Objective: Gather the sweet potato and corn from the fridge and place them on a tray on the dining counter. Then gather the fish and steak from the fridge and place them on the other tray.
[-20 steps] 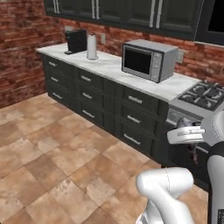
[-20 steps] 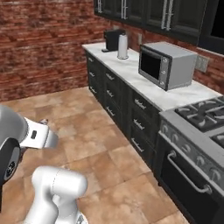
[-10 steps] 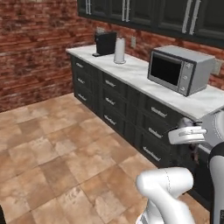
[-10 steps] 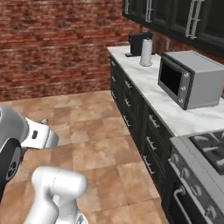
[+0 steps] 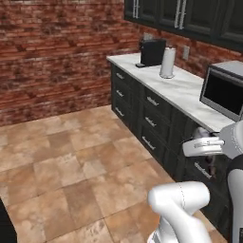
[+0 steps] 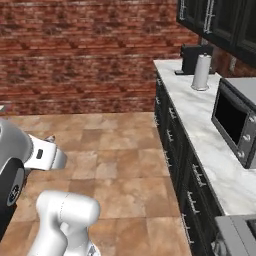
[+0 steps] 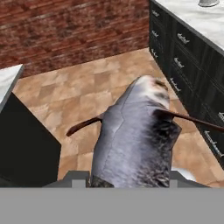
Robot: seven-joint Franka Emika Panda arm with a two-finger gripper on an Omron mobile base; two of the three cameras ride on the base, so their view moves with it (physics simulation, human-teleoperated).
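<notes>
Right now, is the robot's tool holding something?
Tool: closed on the fish, a grey fish sticking out in front of the hand above the tiled floor.

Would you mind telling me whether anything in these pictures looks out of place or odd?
Only the grey fish stands out: it hangs in the end effector above the tiled floor, beside the dark cabinets, in mid-carry. Nothing looks spilled or damaged.

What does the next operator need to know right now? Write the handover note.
Gripper: shut on the fish, a grey fish that hangs out ahead of the hand.
Surroundings: brown tiled floor, brick wall, black cabinets under a white counter with a microwave.
Done: fish picked up.
Left: set the fish on a tray on the dining counter, then bring the steak. Sweet potato and corn status cannot be told.
</notes>
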